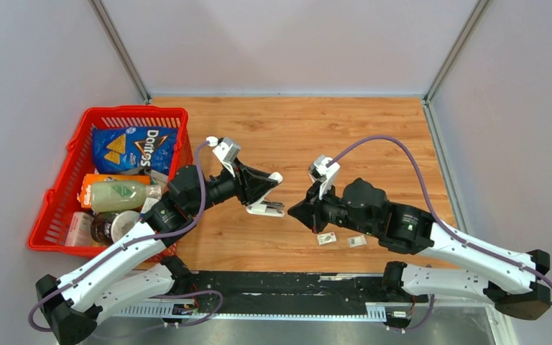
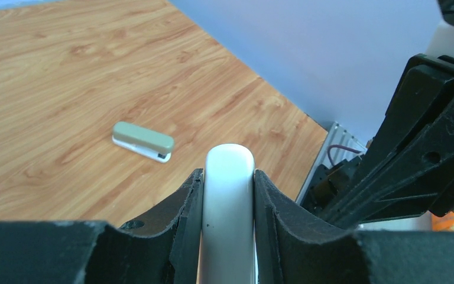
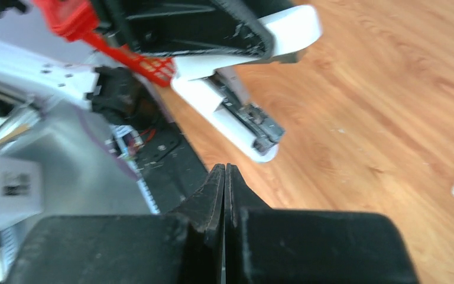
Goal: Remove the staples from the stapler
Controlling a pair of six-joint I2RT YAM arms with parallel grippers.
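My left gripper point(image 1: 268, 192) is shut on the white stapler point(image 1: 269, 209) and holds it above the wooden table. In the left wrist view the stapler's rounded white top point(image 2: 229, 201) is clamped between both pads. The stapler point(image 3: 236, 118) hangs hinged open, with its dark metal magazine point(image 3: 254, 123) exposed on the lower arm. Staples cannot be made out in it. My right gripper point(image 1: 294, 210) is shut with nothing between its fingers. Its tips point(image 3: 225, 168) sit just below and in front of the magazine's front end, apart from it.
A red basket point(image 1: 133, 110) at the left holds a Doritos bag point(image 1: 135, 147), a bottle point(image 1: 118, 195) and jars. Two small whitish printed packets point(image 1: 326, 238) point(image 1: 357, 241) lie under the right arm. A second, grey-green stapler point(image 2: 143, 141) lies on the table.
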